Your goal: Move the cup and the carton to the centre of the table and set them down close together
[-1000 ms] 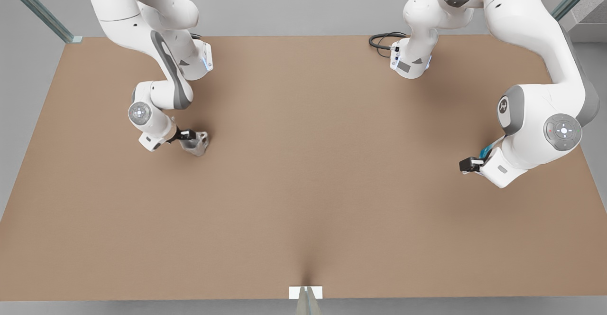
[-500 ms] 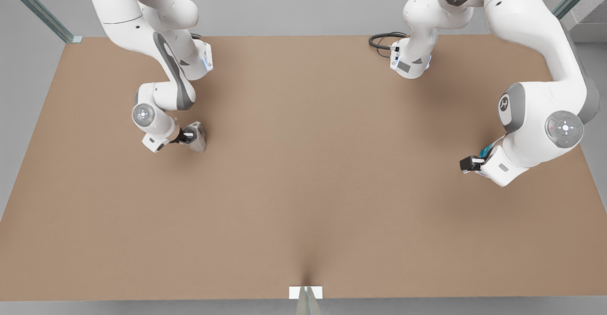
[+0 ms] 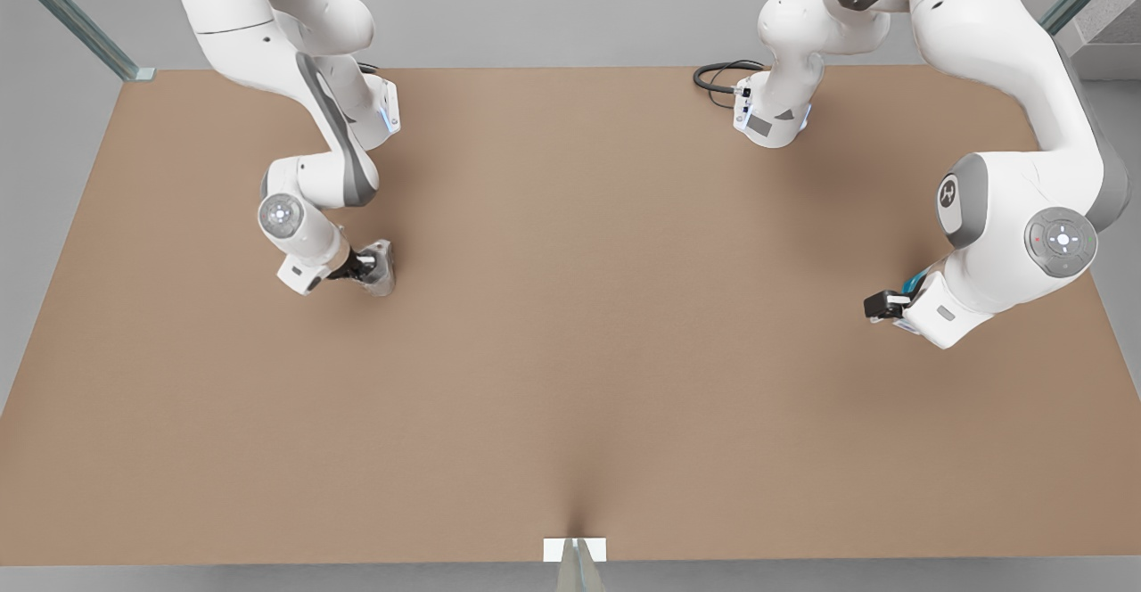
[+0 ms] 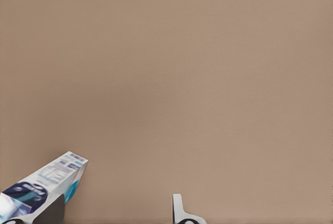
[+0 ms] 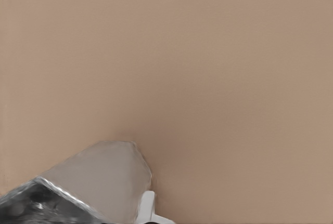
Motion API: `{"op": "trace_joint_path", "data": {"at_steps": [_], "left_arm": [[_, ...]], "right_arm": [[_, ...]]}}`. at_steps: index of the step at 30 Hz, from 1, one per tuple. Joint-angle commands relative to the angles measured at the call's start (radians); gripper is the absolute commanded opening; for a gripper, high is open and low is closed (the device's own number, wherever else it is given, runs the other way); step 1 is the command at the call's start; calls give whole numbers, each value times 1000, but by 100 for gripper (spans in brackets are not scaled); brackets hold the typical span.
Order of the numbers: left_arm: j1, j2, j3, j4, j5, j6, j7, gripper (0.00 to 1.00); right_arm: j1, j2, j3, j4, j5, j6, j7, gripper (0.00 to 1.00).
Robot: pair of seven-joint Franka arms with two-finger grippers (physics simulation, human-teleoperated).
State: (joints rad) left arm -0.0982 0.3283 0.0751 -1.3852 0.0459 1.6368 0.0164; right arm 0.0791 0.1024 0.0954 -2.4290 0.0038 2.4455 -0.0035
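Note:
The pale, glossy faceted cup (image 3: 380, 267) is at the front view's left, with my right gripper (image 3: 364, 267) shut on it just above the brown table (image 3: 570, 351). In the right wrist view the cup (image 5: 99, 177) sits against one white fingertip (image 5: 148, 206). At the front view's right, my left gripper (image 3: 893, 300) is open beside the carton (image 3: 913, 285), of which a teal sliver shows beside the wrist. The left wrist view shows the carton's (image 4: 47, 182) white, navy and teal print next to a finger (image 4: 179, 211).
A black cable (image 3: 718, 79) loops on the table's far edge beside an arm base (image 3: 771, 115). A small white tab (image 3: 575, 549) marks the near long edge. Bare brown tabletop lies between the two grippers.
My right gripper has carried the cup slightly toward the front view's right, and the cup's tilt has changed. The left arm has lifted only a little.

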Motion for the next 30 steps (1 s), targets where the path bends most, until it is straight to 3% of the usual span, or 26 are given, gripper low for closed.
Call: {"op": "trace_joint_path", "data": {"at_steps": [1,11,14,17,22,26,30], "left_arm": [[0,0,0,0,0,0,0,100],[0,1,0,0,0,2,-1,100],[0,1,0,0,-1,2,-1,100],[0,1,0,0,0,2,-1,100],[0,3,0,0,0,2,-1,100],[0,5,-1,0,0,2,-3,100],[0,5,0,0,0,2,-3,100]], "right_arm": [[-4,0,0,5,-2,-5,3,21],[102,59,0,140,24,-59,89,21],[102,102,67,202,28,-65,177,21],[126,151,79,271,35,-80,221,21],[194,269,79,455,73,-125,321,21],[225,373,75,705,97,-298,359,21],[320,497,44,855,107,-299,415,21]]}}
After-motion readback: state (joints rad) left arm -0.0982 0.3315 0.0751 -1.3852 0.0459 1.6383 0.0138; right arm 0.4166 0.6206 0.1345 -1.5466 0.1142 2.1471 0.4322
